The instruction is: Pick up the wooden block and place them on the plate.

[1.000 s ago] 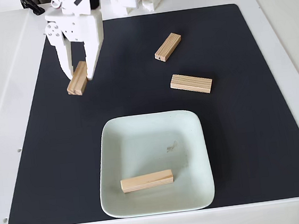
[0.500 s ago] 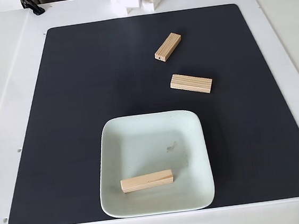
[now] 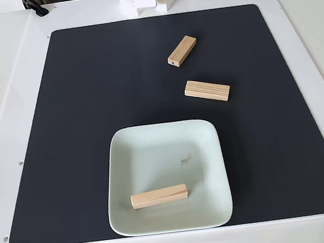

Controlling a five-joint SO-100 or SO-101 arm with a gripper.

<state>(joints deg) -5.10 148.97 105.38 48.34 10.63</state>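
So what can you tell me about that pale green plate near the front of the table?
The plate is a square, pale mint-green dish with rounded corners and a raised rim, glossy like glazed ceramic. It sits flat on the black mat, near the mat's front edge and roughly centred. A faint grey smudge marks its middle. One wooden block lies flat inside it, near the front rim, almost parallel to that rim. Nothing else touches the plate.

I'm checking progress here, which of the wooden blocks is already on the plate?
The wooden block lying near the plate's front edge; the other two blocks lie on the black mat beyond it.
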